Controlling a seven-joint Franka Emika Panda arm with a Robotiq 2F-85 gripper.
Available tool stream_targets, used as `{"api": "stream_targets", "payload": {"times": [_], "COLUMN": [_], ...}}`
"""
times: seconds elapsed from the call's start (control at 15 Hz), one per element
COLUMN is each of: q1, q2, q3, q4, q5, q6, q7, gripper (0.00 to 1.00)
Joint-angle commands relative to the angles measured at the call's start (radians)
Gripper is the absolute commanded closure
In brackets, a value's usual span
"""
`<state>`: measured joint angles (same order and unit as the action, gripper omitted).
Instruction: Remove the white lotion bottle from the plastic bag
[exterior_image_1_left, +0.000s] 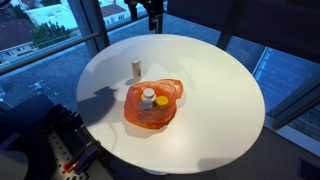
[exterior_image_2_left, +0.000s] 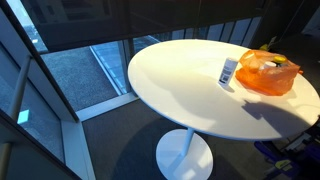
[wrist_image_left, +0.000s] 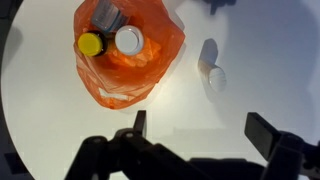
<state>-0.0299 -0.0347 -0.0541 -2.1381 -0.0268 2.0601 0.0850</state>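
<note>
A round white table (exterior_image_1_left: 215, 95) fills the wrist view and stands on a white pedestal base (exterior_image_2_left: 184, 155), seen in an exterior view. In the wrist view three containers cluster toward eleven o'clock. A white-lidded jar (wrist_image_left: 129, 40) has a yellow-capped bottle (wrist_image_left: 90, 44) just beside it at nine o'clock and a grey-capped container (wrist_image_left: 106, 14) at eleven o'clock. Behind the table, dark window frames (exterior_image_1_left: 103, 22) cross the glass, with rooftops (exterior_image_1_left: 55, 22) visible outside at eleven o'clock.

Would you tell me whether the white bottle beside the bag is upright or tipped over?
Upright: the bottle stands on its base on the table, clear of the bag; the wrist view shows its cap from above.
</note>
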Motion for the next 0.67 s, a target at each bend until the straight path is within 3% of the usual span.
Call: {"api": "stream_targets", "payload": {"times": [0.0, 0.2, 0.6], "q1": [-0.021, -0.033, -0.033], "q2": [-0.041, -0.055, -0.055], "q3": [-0.016, -0.027, -0.028], "q4": [0.061, 0.093, 0.079], "q5": [0.051, 0.057, 0.041], "q6": [-0.127, -0.176, -0.147], "q7": [-0.085, -0.112, -0.109], "gripper": [0.00, 0.00, 0.00]}}
